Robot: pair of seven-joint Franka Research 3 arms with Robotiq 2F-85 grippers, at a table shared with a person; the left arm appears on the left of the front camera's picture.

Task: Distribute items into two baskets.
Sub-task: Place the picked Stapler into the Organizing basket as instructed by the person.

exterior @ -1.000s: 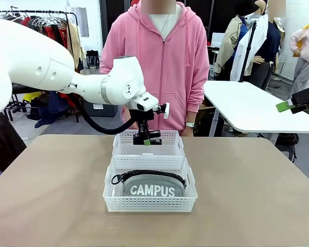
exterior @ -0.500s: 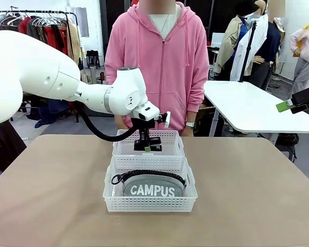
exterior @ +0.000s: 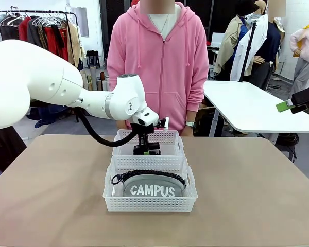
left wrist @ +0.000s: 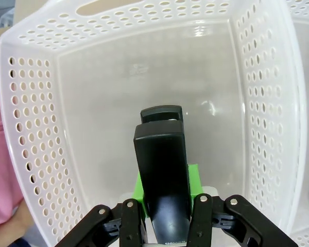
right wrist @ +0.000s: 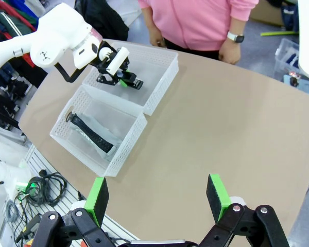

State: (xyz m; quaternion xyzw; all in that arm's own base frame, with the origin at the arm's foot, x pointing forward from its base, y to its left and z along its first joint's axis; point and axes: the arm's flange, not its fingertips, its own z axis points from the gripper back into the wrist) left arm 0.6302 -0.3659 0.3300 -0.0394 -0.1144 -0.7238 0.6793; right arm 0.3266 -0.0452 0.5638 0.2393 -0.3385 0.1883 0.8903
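Two baskets sit side by side at mid-table, long sides touching. Front view: near basket (exterior: 150,190) holds the pouch (exterior: 152,188), propped on its long edge so the white "CAMPUS" lettering faces the robot side and the black zipper runs along the top. Far basket (exterior: 149,143) lies just beyond it, nearest the person (exterior: 159,62). Left gripper (exterior: 147,149) reaches down inside the far basket, jaws clamped on the stapler (exterior: 148,148); judged a lowering for release, one item per basket. Right gripper (exterior: 298,103) is parked high at the right edge, well apart from the work.

Left wrist view: stapler (left wrist: 162,180) is pinched across its width between the green pads (left wrist: 190,177), long axis roughly parallel to the basket floor (left wrist: 144,82). The grip is near the middle, so the body sticks out to both sides of the fingers. I cannot tell whether the tip touches the floor. No print legible on the stapler.

Right wrist view: right gripper (right wrist: 157,198) hangs with fingers wide apart, nothing between them, high over the bare near corner of the table (right wrist: 221,134). Both baskets show off to the side, with the left gripper (right wrist: 124,81) in the far one. Person's hand (right wrist: 227,51), with a wristwatch, rests at the table edge, clear of both baskets. No other writing readable.
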